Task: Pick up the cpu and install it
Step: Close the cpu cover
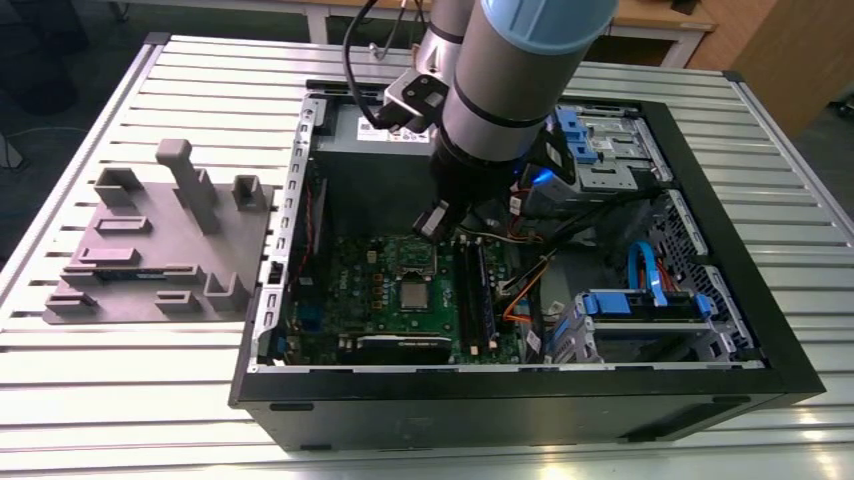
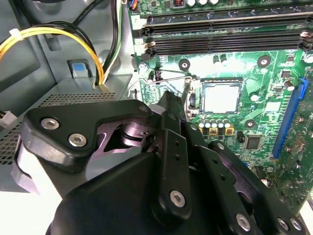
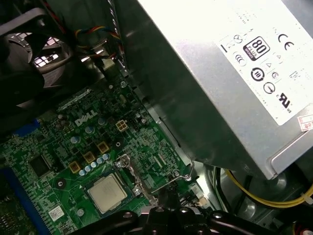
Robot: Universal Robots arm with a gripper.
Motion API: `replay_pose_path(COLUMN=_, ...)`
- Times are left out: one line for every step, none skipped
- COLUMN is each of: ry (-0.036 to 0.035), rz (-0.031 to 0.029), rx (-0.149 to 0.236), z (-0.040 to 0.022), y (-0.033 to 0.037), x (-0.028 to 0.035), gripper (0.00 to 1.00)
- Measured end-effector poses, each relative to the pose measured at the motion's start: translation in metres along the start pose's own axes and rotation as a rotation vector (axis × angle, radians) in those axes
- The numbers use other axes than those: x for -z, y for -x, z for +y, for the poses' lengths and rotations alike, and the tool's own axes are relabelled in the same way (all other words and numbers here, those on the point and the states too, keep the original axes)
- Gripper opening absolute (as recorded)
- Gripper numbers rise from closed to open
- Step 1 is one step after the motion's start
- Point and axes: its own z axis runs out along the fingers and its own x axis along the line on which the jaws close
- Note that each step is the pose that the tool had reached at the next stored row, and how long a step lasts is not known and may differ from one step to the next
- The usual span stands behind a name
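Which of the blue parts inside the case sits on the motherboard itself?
The long blue slot beside the cpu in the second wrist view. The other blue pieces, the drive bay latches, sit off the green board at the exterior view's right.

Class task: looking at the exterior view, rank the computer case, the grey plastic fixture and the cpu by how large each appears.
1. computer case, largest by far.
2. grey plastic fixture, beside the case on the exterior view's left.
3. cpu, a small silver square on the green motherboard.
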Motion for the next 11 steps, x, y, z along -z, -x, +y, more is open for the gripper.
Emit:
replay_pose_path(ry=-0.0001, rz=0.0002, rx=0.000, z=-0.0006, y=-0.0009, x=0.0002, gripper=0.10)
replay_pose_path(ry=0.0000, rz=0.0002, rx=0.001, z=-0.0012, y=-0.0018, x=0.0004, gripper=0.10)
replay_pose_path(ry=0.0000, rz=0.0002, rx=0.001, z=-0.0018, y=-0.0027, x=0.0005, gripper=0.10)
replay_pose_path(ry=0.0001, rz=0.0003, rx=0.001, z=-0.0023, y=-0.0034, x=0.0007, gripper=0.10)
replay_pose_path(ry=0.0000, rz=0.0002, rx=0.001, z=-0.0028, y=-0.0041, x=0.0008, gripper=0.10)
replay_pose_path(ry=0.0001, rz=0.0003, rx=0.001, z=-0.0032, y=-0.0047, x=0.0008, gripper=0.10)
replay_pose_path(ry=0.0001, rz=0.0003, rx=0.002, z=-0.0036, y=-0.0053, x=0.0010, gripper=0.10)
replay_pose_path(ry=0.0001, rz=0.0003, rx=0.002, z=-0.0040, y=-0.0058, x=0.0010, gripper=0.10)
replay_pose_path(ry=0.0001, rz=0.0004, rx=0.002, z=-0.0043, y=-0.0063, x=0.0011, gripper=0.10)
replay_pose_path(ry=0.0001, rz=0.0004, rx=0.002, z=-0.0045, y=-0.0066, x=0.0012, gripper=0.10)
replay_pose_path(ry=0.0001, rz=0.0005, rx=0.002, z=-0.0047, y=-0.0069, x=0.0013, gripper=0.10)
